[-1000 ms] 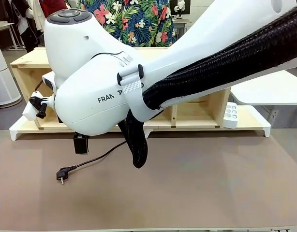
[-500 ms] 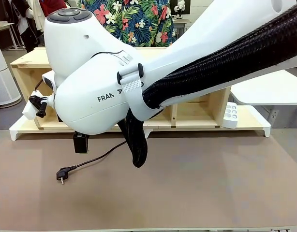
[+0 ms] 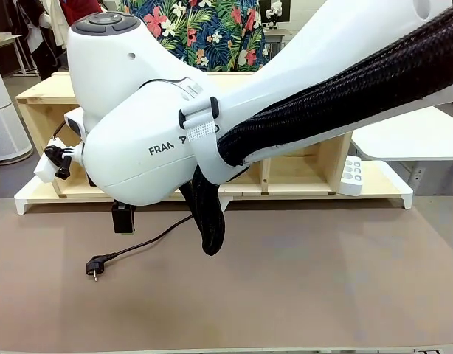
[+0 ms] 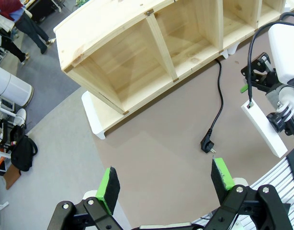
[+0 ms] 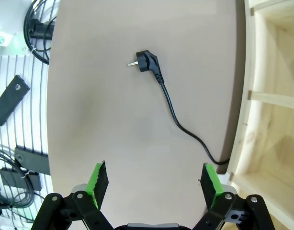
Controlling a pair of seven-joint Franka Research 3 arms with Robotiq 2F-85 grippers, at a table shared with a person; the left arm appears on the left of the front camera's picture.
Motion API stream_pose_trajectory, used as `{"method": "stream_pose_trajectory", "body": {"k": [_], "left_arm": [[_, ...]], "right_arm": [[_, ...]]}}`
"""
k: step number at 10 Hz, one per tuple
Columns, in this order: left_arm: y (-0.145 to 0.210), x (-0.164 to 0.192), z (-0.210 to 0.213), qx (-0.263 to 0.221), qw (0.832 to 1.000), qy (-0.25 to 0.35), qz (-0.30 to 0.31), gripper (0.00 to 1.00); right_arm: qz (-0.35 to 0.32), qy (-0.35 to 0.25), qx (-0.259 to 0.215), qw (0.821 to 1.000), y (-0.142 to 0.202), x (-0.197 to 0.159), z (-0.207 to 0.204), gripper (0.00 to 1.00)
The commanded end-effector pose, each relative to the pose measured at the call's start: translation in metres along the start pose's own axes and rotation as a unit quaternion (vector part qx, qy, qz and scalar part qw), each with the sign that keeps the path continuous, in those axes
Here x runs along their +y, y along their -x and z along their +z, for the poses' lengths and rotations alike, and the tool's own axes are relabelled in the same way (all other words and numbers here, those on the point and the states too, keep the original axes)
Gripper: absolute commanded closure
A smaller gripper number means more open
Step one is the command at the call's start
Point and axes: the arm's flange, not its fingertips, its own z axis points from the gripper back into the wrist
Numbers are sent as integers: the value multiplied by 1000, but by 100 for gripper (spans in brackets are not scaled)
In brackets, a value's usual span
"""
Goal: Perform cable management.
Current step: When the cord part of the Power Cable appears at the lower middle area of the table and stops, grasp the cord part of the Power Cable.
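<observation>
The cable (image 3: 142,242) lies on the brown table (image 3: 322,280), thin and black, with its plug (image 3: 94,266) near the front left. It curves from the plug back toward the wooden shelf (image 3: 300,173). My right gripper (image 5: 152,179) hangs open above the table, with the cable (image 5: 172,109) ahead of its fingers and nothing between them. One black finger (image 3: 124,218) shows under the big white right arm (image 3: 175,125). My left gripper (image 4: 165,179) is open too, high over the table, empty, with the cable (image 4: 219,100) and plug (image 4: 207,144) far below.
The right arm and its thick braided hose (image 3: 344,88) cross the middle of the front view and hide part of the shelf. A white socket block (image 3: 351,175) stands at the shelf's right end. The shelf's open compartments (image 4: 137,67) face the table. A white side table (image 3: 411,136) stands at right.
</observation>
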Motion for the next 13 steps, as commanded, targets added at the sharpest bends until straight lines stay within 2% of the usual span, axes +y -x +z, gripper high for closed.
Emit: {"method": "stream_pose_trajectory", "body": {"k": [1,3,5,10,13], "left_arm": [[1,0,1,-1,1000,1,4,0],[1,0,1,-1,1000,1,4,0],[1,0,1,-1,1000,1,4,0],[1,0,1,-1,1000,1,4,0],[1,0,1,-1,1000,1,4,0]], "right_arm": [[80,-35,-30,996,-28,-20,-21,0],[147,-72,-60,985,-58,-34,-43,0],[163,-104,-68,979,-72,-39,-65,0],[173,-171,-62,968,-78,-40,-125,0],[189,-168,-56,966,-78,-46,-150,0]]}}
